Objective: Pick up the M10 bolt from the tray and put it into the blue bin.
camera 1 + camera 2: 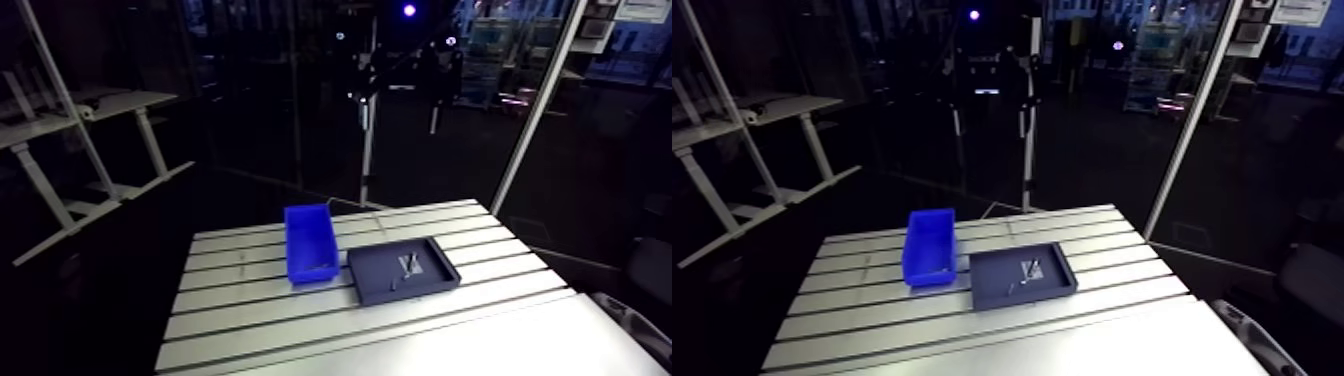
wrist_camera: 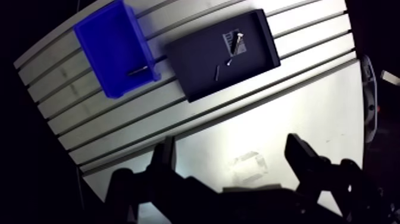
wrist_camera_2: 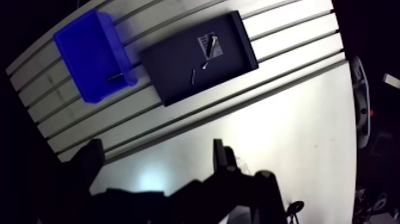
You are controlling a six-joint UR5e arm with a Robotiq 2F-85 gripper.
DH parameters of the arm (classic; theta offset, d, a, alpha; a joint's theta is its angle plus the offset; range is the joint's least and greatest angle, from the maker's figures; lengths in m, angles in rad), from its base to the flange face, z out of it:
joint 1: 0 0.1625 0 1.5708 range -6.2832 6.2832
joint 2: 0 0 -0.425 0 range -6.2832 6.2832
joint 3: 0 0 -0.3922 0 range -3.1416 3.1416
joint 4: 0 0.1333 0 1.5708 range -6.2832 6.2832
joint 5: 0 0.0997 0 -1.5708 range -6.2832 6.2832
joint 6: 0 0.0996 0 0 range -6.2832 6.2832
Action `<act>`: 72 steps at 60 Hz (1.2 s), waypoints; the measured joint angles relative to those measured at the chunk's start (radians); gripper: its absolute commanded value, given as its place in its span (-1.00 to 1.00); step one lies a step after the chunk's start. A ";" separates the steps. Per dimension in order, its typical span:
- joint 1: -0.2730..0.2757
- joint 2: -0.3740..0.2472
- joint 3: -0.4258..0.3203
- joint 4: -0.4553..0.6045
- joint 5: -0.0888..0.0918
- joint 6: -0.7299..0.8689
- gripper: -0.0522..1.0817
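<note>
— Jaws, status?
— Released: spread wide, nothing btwn them. I hang high over the smooth part of the counter, well apart from the tray and the blue bin.
— Where's the bolt?
— In the tray, lying across a small pale patch, in the half away from the bin. Biggest piece in there; can't read its size, tho.
— Anything else in the tray?
— Two small bits nearer the middle: a tiny screw just beside the patch, and a short dark pin a bit closer to the bin. All three lie apart.
— Bin and tray?
— Just beside each other on the slotted part of the counter. Can't tell if they touch.
— Bin contents?
— One slim dark rod on its floor, by the wall nearest the tray. Too small to say what it is.
</note>
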 measured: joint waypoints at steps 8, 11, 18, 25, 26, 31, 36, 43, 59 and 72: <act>-0.022 -0.002 0.030 -0.035 0.002 0.007 -0.89; -0.029 -0.002 0.041 -0.048 0.003 0.009 -0.89; -0.042 -0.001 0.065 -0.075 0.004 0.010 -0.89; -0.051 0.002 0.085 -0.101 0.003 0.008 -0.89; -0.052 0.002 0.088 -0.105 0.002 0.008 -0.89; -0.059 0.005 0.101 -0.125 0.001 0.005 -0.89; -0.064 0.008 0.113 -0.144 0.000 0.002 -0.89; -0.069 0.016 0.132 -0.176 0.000 -0.003 -0.89; -0.082 0.050 0.167 -0.244 -0.001 -0.009 -0.89; -0.097 0.083 0.186 -0.288 0.000 -0.006 -0.89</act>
